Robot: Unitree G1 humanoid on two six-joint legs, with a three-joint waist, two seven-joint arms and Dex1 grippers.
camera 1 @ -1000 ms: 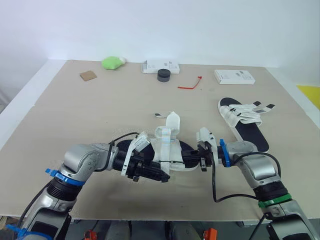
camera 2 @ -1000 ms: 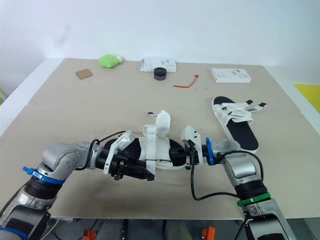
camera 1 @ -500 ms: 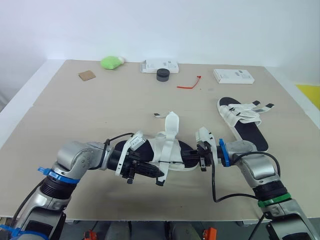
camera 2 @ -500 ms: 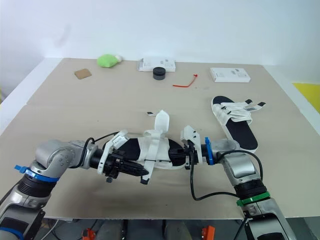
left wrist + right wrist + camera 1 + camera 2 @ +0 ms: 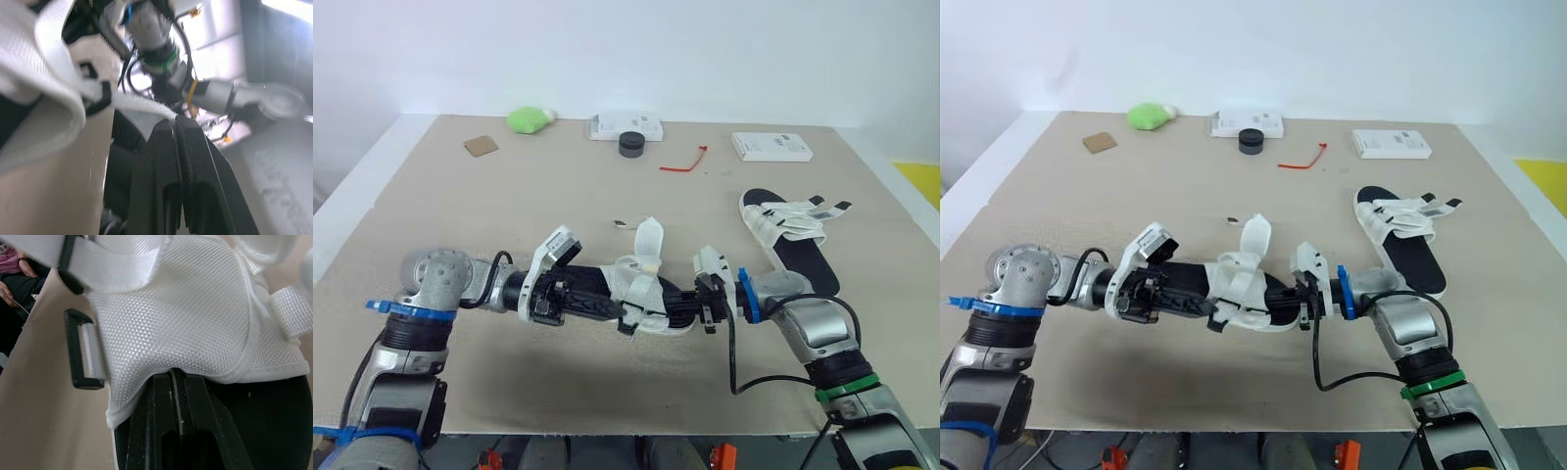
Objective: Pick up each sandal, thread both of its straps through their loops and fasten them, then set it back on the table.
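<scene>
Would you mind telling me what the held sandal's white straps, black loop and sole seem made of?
The straps: woven synthetic webbing, probably nylon, matte; the weave shows. The loop: probably rigid plastic; smooth, slight sheen. The sole: foam or rubber, matte; unclear which.

Two sandals: the near sandal (image 5: 641,279) toward the table's (image 5: 460,225) near edge, the far sandal (image 5: 793,245) by its right edge. Two boxes along the far edge: the middle white box (image 5: 626,127) and the right white box (image 5: 771,147). One each of the rest: green lump (image 5: 530,119), brown card (image 5: 481,146), black puck (image 5: 630,145), red tie (image 5: 685,163), small white tab (image 5: 623,224).
</scene>
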